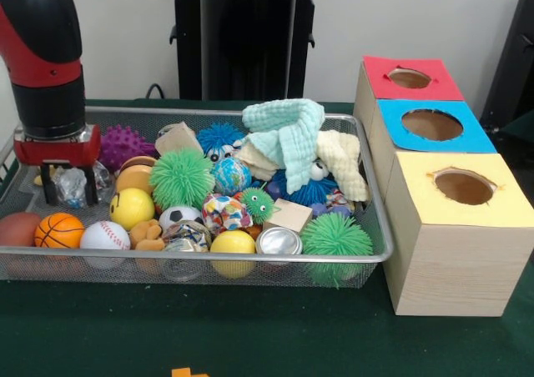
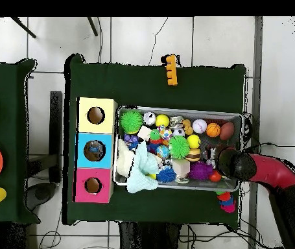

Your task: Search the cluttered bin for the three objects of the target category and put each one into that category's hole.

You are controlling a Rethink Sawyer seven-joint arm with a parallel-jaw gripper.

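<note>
Across the green table, the wide silver wire-mesh basket (image 1: 371, 256) heaped with toys takes up most of the space, and everything else is best placed against it. Just beside one short end stands a row of three pale wooden boxes, each with a round hole, topped yellow (image 1: 464, 187), blue (image 1: 431, 125) and red (image 1: 410, 78). At the basket's opposite end the red and black arm reaches down inside the rim, its black fingers (image 1: 58, 187) spread wide around a clear crinkly plastic lump (image 1: 73, 183) without pinching it.

Which category is wanted I cannot tell. If this lump is the pick, I'd judge the fingers should sink a little lower before closing, since crumpled film slips, and the lift should go straight up to avoid dragging the purple spiky ball (image 1: 123, 145) next to it.

From the front you see the fingers and the lump; from overhead the arm's black wrist (image 2: 235, 163) hides the fingers and part of the lump. Overhead also shows something lying inside the blue box's hole (image 2: 94, 151), and an orange toothed block (image 2: 170, 69) on the cloth beyond the basket's long side.
</note>
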